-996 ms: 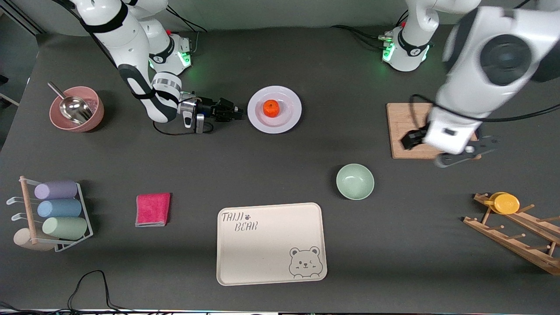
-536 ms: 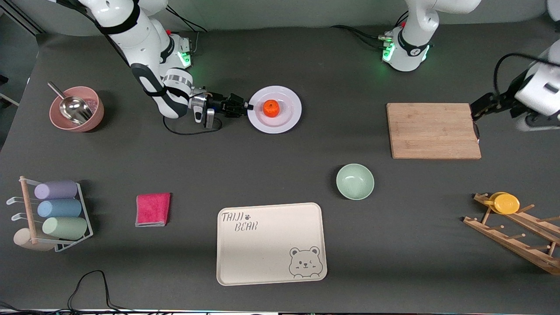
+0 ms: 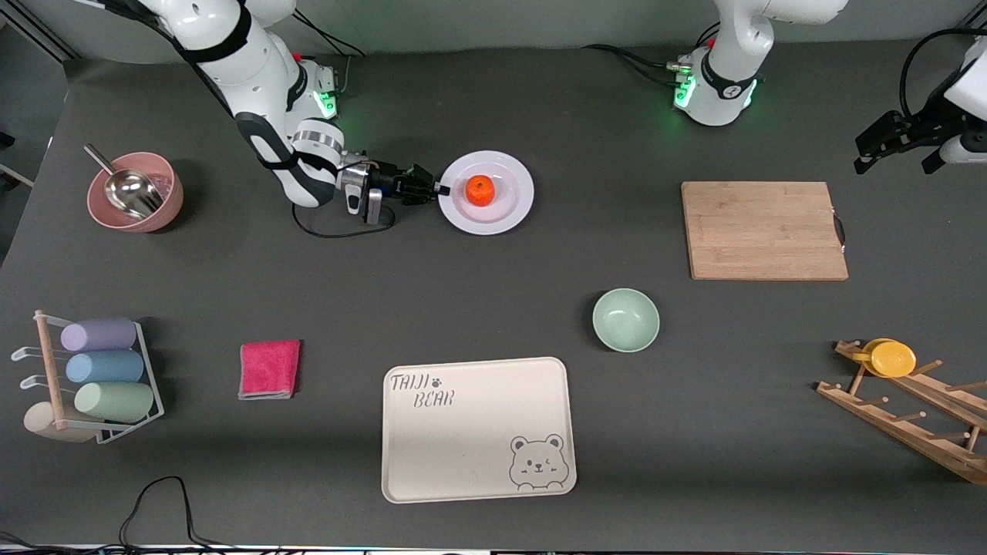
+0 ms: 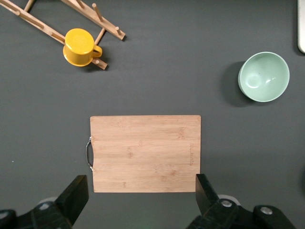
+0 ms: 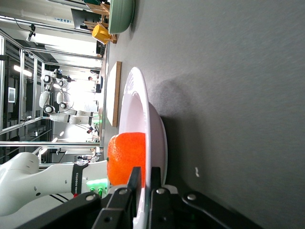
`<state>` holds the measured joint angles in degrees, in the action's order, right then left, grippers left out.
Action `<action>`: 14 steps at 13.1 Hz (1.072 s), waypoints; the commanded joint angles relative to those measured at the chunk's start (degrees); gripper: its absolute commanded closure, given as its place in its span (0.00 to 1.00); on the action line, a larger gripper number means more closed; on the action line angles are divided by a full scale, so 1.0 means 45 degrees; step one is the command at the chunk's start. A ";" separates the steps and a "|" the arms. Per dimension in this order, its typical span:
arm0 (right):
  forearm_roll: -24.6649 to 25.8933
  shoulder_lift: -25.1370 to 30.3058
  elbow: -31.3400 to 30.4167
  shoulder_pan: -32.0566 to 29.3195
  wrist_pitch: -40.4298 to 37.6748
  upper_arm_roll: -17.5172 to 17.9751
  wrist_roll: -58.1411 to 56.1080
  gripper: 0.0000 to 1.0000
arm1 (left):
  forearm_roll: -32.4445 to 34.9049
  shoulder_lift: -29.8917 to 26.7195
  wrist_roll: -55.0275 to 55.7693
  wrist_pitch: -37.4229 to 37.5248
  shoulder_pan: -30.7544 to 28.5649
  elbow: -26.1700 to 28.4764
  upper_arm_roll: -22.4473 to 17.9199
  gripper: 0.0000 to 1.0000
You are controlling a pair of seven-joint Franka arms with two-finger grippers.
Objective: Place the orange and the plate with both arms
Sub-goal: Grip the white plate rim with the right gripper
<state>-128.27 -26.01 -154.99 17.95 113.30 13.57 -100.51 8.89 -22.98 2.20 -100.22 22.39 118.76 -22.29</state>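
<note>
While the small bright orange (image 3: 480,190) sits on the round glossy white plate (image 3: 509,212), nothing looks placed yet. The right gripper (image 3: 439,188) pinches the plate's rim; the left gripper (image 4: 140,200) waits, fingers spread, over the wooden cutting board (image 4: 145,152).

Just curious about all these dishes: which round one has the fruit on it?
The white plate, holding the orange. The mint-green bowl is empty, and the pink bowl holds a metal scoop.
</note>
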 commanded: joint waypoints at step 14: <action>0.2580 0.4586 -0.0012 -0.2170 -0.1232 0.0091 0.6079 1.00 | -0.1252 0.3036 -0.1697 0.1549 -0.4428 -0.3539 0.3957 0.00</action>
<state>-120.80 -11.71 -153.49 10.46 108.04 13.87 -80.48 3.79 -9.96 -2.95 -95.09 2.95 105.04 -4.74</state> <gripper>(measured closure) 0.960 0.000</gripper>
